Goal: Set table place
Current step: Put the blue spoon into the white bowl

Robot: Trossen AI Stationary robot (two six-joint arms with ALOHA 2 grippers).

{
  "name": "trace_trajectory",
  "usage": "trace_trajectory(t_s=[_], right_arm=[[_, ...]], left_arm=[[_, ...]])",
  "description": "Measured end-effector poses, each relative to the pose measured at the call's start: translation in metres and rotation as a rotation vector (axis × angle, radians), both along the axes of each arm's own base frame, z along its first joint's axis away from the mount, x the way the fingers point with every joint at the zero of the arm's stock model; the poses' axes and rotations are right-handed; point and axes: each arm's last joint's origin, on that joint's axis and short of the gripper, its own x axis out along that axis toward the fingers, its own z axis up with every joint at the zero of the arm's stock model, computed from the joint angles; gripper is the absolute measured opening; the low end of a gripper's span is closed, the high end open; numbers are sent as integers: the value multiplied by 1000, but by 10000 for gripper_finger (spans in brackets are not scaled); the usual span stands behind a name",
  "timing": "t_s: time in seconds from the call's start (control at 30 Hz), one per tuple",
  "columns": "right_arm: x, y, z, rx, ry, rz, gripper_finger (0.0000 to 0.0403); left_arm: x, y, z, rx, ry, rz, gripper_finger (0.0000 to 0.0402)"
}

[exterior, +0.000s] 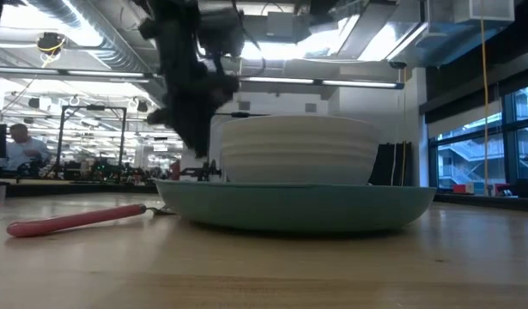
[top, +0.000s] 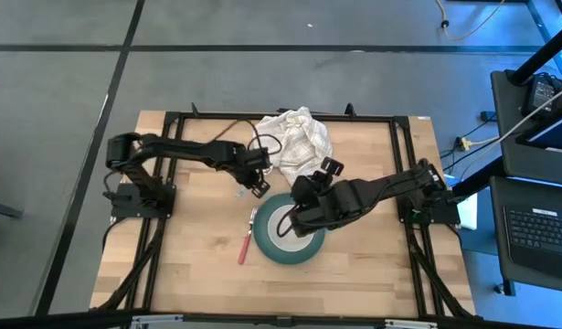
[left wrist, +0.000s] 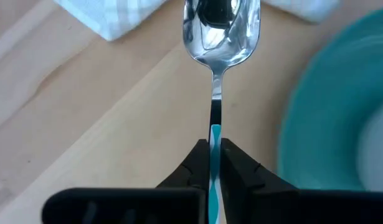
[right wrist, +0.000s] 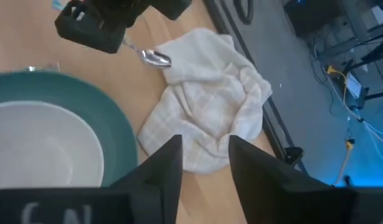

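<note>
The teal plate [top: 303,249] lies on the table [top: 189,265] with the white bowl [top: 285,226] standing in it; both show in the low view [exterior: 298,204] [exterior: 298,150]. The red-handled fork [top: 246,243] lies flat on the wood left of the plate. My left gripper [top: 259,185] is shut on the metal spoon [left wrist: 221,31], just beyond the plate's far left rim. My right gripper [right wrist: 203,155] is open and empty above the plate's far right rim [top: 303,190], its fingers pointing toward the cloth. My left gripper pinches the spoon's thin handle [left wrist: 215,134] between its two fingers, which lie along it. The spoon sticks out past the fingertips, its bowl end [right wrist: 156,58] slanting down beside the cloth's edge. Whether the bowl end touches the table or cloth, I cannot tell.
A crumpled white checked cloth [top: 294,142] lies at the table's far middle, close to both grippers. Black frame rails [top: 281,117] run along the table's edges. Bare wood lies left of the fork and right of the plate.
</note>
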Motion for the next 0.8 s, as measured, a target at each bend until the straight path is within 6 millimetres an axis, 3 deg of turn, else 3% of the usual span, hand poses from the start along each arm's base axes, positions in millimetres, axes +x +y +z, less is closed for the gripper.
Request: trace_trajectory(t_s=[0.2, 0.4, 0.53, 0.63, 0.8], right_arm=[[-16, -8, 23, 26, -62, -6, 116], [-29, -16, 39, 86, -66, 27, 119], [-39, -18, 49, 152, -53, 75, 129], [-48, -19, 56, 224, -56, 104, 134], [-64, -17, 69, 309, -78, 145, 133]], left_arm=[[-12, -22, 52, -71, -51, -89, 9], [-7, -55, 104, -80, -44, -249, 9], [0, -75, 128, -77, -45, -340, 9], [5, -86, 135, -113, 2, -386, 9], [22, -101, 126, -134, 98, -447, 9]])
